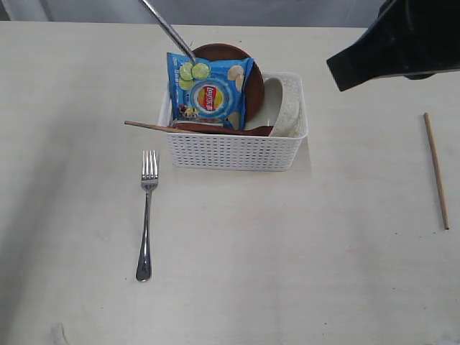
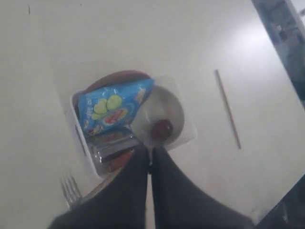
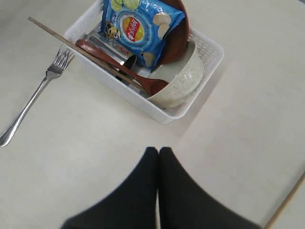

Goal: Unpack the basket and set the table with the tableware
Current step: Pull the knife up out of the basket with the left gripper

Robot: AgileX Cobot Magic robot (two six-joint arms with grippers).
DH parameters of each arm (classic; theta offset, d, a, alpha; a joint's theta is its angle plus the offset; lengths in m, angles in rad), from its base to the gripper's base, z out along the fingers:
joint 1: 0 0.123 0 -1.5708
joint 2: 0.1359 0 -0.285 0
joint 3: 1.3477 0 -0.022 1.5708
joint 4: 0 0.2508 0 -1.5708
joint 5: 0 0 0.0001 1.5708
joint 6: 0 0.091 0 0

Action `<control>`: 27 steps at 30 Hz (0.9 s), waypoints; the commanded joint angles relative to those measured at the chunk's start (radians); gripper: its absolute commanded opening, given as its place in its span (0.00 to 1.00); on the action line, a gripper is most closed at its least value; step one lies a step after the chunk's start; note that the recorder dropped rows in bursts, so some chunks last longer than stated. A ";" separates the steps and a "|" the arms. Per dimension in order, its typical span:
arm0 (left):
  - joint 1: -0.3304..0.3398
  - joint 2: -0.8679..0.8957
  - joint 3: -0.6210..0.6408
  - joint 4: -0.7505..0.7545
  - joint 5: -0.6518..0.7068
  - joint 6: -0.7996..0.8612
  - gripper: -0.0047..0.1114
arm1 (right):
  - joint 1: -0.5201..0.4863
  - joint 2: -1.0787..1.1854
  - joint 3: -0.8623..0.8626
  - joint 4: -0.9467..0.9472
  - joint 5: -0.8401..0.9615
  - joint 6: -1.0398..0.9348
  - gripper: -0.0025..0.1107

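Observation:
The white basket (image 1: 230, 152) stands on the table (image 1: 287, 273). Inside it a brown plate (image 1: 251, 79) and an off-white bowl (image 1: 287, 108) stand on edge. A wooden spoon (image 1: 230, 131) and one chopstick (image 1: 147, 126) lie across its front. The fork (image 1: 146, 215) lies left of the basket and the other chopstick (image 1: 435, 169) far right. A steel knife (image 1: 169, 30) hangs slanted above the basket, its top end out of frame. My left gripper (image 2: 150, 151) is high over the basket and shut, apparently on that knife. Right of the basket, my right gripper (image 3: 158, 150) is shut and empty.
A blue chip bag (image 1: 208, 90) leans against the plate and covers much of the basket's inside. Something shiny and steel (image 2: 112, 148) lies under it. My right arm (image 1: 395, 43) shows as a dark mass at the top right.

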 commanded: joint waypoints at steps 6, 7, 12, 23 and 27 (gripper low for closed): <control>-0.095 -0.031 -0.006 0.147 0.002 -0.064 0.04 | -0.002 -0.007 0.000 0.002 0.007 0.000 0.02; -0.095 -0.037 -0.006 0.147 0.002 -0.070 0.04 | -0.002 -0.007 0.000 0.002 0.007 0.000 0.02; -0.092 -0.066 -0.006 0.169 0.002 -0.085 0.04 | -0.002 -0.007 0.000 0.002 0.007 0.000 0.02; -0.092 -0.075 -0.010 0.411 0.002 -0.201 0.04 | -0.002 -0.007 0.000 0.002 0.009 0.000 0.02; -0.092 -0.075 -0.017 0.525 0.002 -0.270 0.04 | -0.002 -0.007 0.000 0.002 0.009 0.000 0.02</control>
